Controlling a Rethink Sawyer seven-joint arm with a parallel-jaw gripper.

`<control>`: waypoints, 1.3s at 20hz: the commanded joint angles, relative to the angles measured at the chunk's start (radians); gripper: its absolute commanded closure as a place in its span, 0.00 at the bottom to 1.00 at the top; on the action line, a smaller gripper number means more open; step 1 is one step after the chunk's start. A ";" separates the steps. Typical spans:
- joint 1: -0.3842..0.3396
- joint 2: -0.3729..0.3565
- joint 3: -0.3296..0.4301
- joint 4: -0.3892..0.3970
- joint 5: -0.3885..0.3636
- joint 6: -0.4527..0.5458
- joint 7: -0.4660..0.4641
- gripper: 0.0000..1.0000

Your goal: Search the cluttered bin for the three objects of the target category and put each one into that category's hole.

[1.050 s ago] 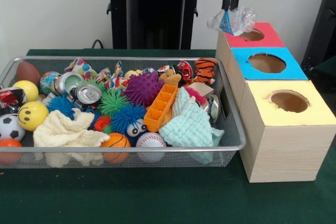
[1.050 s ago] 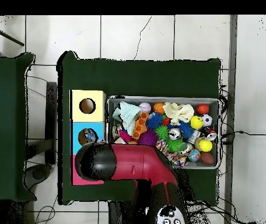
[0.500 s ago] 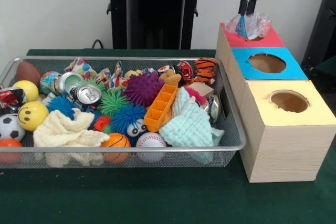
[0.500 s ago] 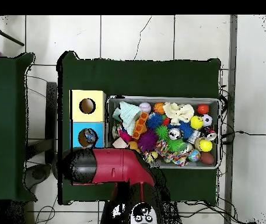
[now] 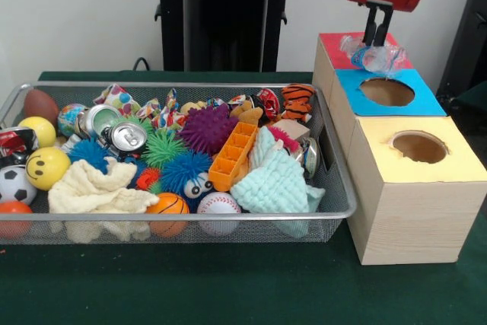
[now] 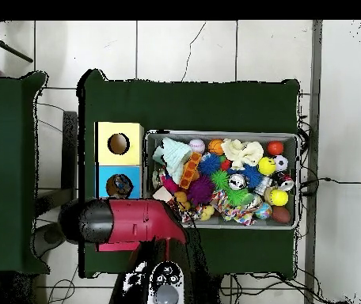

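My gripper (image 5: 374, 42) hangs over the red-topped box (image 5: 333, 42) at the back right, shut on a crumpled clear plastic bottle (image 5: 380, 57). The bottle dangles just above the box top and hides the red box's hole. Shiny printed wrappers (image 5: 116, 98) lie at the back of the wire bin (image 5: 228, 215) among balls, cans and cloths. In the overhead view the red arm (image 6: 128, 223) covers the red box and the gripper.
A blue-topped box (image 5: 415, 100) and a yellow-topped box (image 5: 449, 165) with open round holes stand in a row with the red one, right of the bin. Crushed cans (image 5: 125, 136), spiky balls (image 5: 207, 129), an orange tray (image 5: 232, 157) and towels (image 5: 274, 184) fill the bin.
The gripper has carried the bottle rightward and a little lower, from the red box's near edge to over its hole. In the overhead view the arm swung left.
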 commanded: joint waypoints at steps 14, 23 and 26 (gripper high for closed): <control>0.051 0.098 -0.095 -0.172 0.090 0.045 0.275 1.00; 0.054 0.092 -0.102 -0.217 0.122 0.118 0.253 1.00; 0.052 0.106 -0.101 -0.237 0.128 0.126 0.249 1.00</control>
